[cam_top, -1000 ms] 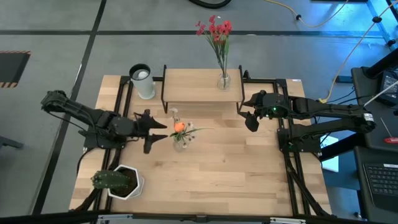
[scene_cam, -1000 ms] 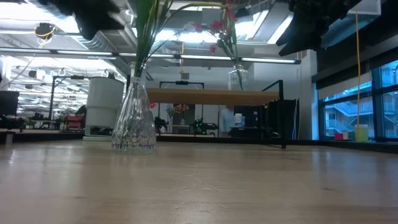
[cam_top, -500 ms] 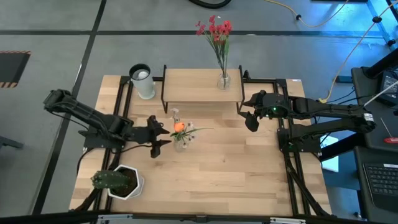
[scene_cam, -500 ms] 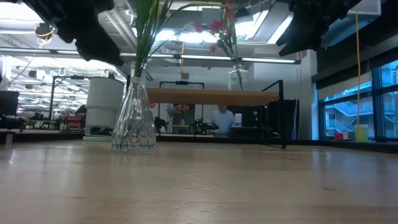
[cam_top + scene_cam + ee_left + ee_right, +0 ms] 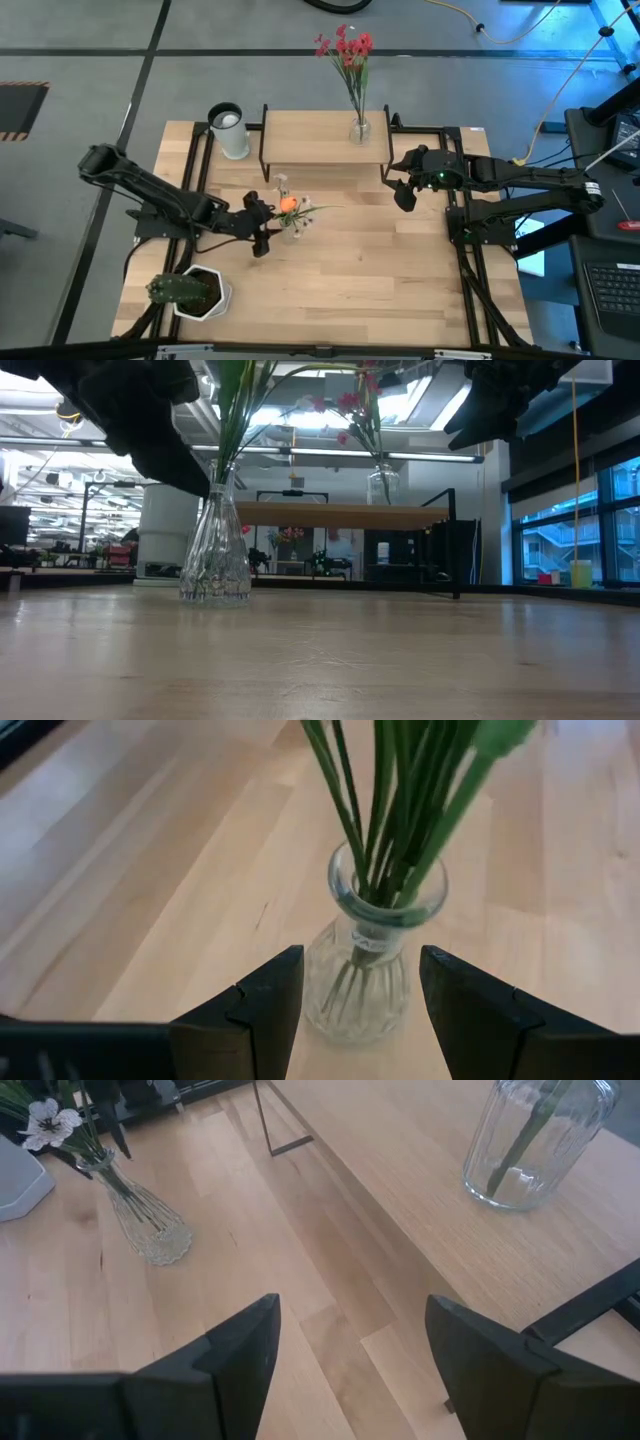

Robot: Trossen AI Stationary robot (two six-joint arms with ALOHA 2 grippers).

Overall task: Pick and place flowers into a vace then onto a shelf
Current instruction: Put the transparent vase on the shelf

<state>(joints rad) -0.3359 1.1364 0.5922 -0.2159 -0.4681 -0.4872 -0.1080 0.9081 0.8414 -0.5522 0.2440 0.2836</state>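
Observation:
A clear glass vase [image 5: 291, 231] stands by its base on the tabletop in front of the shelf [image 5: 310, 150]. It holds green stems, an orange tulip head [image 5: 288, 204] and a white-flowered sprig. My left gripper [image 5: 267, 232] is open just left of this vase; in the left wrist view its fingers [image 5: 265, 1005] stand either side of the vase's body [image 5: 362, 975], apart from the glass. A second vase [image 5: 360, 130] with red flowers [image 5: 345, 45] stands on the shelf. My right gripper [image 5: 400, 190] hovers open off the shelf's right end.
A white cylinder [image 5: 230, 130] stands at the shelf's left end, and a green spiky plant in a white pot [image 5: 190, 292] sits at the table's near left corner. Black frame rails [image 5: 465, 260] run along both table sides. Bare wood lies right of the table vase.
My left gripper has moved toward the table's right, closing on the vase, and has come lower, with its fingers still apart. The vase and its flowers have stayed in place.

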